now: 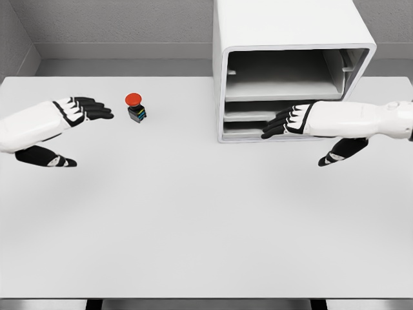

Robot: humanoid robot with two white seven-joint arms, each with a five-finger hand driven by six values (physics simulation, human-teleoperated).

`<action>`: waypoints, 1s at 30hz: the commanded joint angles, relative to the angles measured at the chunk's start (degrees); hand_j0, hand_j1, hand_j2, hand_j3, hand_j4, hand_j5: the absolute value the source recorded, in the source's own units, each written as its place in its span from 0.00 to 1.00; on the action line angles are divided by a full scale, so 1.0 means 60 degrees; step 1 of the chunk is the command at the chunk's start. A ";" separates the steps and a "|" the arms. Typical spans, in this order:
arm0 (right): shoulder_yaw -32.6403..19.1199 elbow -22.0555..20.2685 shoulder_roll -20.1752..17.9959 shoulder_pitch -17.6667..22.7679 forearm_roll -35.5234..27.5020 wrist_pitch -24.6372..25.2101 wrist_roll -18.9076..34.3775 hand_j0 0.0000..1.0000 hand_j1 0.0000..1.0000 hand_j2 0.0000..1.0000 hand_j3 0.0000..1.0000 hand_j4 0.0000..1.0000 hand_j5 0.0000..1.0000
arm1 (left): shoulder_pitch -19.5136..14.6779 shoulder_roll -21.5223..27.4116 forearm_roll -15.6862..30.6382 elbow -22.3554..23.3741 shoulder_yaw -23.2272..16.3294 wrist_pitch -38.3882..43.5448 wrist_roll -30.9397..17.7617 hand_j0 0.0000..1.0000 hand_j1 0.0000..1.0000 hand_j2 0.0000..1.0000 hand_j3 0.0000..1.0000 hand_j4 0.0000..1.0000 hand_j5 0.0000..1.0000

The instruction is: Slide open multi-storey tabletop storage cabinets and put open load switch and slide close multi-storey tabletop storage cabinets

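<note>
Judging from the single head view, the task looks to be in its early part: the storage cabinet [293,71] stands at the far right of the table [193,226], and the load switch [135,108], a small dark block with a red button top, sits on the bare surface well to the cabinet's left, not inside it. Its top bay shows as a deep open cavity, with narrower tiers below; whether any tier counts as slid out I cannot tell. So the switch has yet to be picked up and placed, and the closing remains.

The right hand [288,121] reaches across the cabinet's front at its lower tiers, fingers [274,129] extended and fairly flat, gripping nothing that can be made out; contact with a tier's edge is unclear.

The left hand [80,111] hovers further left of the cabinet, fingers straight and loosely spread, empty. The switch lies just beyond its fingertips, on the cabinet side, near but apart.
</note>
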 commanded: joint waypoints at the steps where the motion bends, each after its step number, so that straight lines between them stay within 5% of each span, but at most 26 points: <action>1: 0.0028 -0.0005 -0.0016 0.0000 -0.0063 0.0028 -0.0004 1.00 1.00 1.00 1.00 1.00 1.00 | -0.0015 0.0012 -0.0074 -0.0009 -0.0043 0.0019 -0.0054 1.00 1.00 1.00 1.00 1.00 1.00; 10: 0.0234 0.0258 0.0014 -0.0132 -0.0019 0.0028 -0.0004 1.00 1.00 1.00 1.00 1.00 1.00 | -0.0966 -0.0134 -0.0425 0.0050 -0.0087 0.0019 -0.1854 1.00 1.00 1.00 1.00 1.00 1.00; 12: 0.0014 0.0258 0.0028 -0.0395 -0.0019 0.0028 -0.0004 1.00 1.00 1.00 1.00 1.00 1.00 | -0.1596 -0.0471 -0.0425 0.0210 -0.0819 0.0019 -0.2181 1.00 1.00 1.00 1.00 1.00 1.00; 17: -0.0074 0.0551 0.0365 -0.0571 0.0010 0.0028 -0.0004 1.00 1.00 1.00 1.00 1.00 1.00 | -0.2724 -0.1599 -0.0777 0.1163 -0.1478 0.0019 -0.2181 1.00 1.00 1.00 1.00 1.00 1.00; 19: -0.0074 0.0932 0.0848 -0.0571 0.0303 0.0028 -0.0004 1.00 1.00 1.00 1.00 1.00 1.00 | -0.3457 -0.1877 -0.0865 0.1997 -0.2093 0.0019 -0.2181 1.00 1.00 1.00 1.00 1.00 1.00; 23: -0.0074 0.1532 0.1229 -0.0571 0.0318 0.0028 -0.0004 1.00 1.00 1.00 1.00 1.00 1.00 | -0.4248 -0.2932 -0.1363 0.3257 -0.2167 0.0019 -0.2181 1.00 1.00 1.00 1.00 1.00 1.00; 25: -0.0074 0.2045 0.1420 -0.0571 0.0318 0.0028 -0.0004 1.00 1.00 1.00 1.00 1.00 1.00 | -0.4907 -0.3444 -0.1627 0.4150 -0.2840 0.0019 -0.2181 1.00 1.00 1.00 1.00 1.00 1.00; 30: -0.0074 0.2587 0.1625 -0.0645 0.0332 0.0339 -0.0004 1.00 1.00 1.00 1.00 1.00 1.00 | -0.5376 -0.4426 -0.2710 0.5323 -0.3001 0.0019 -0.2181 1.00 1.00 1.00 1.00 1.00 1.00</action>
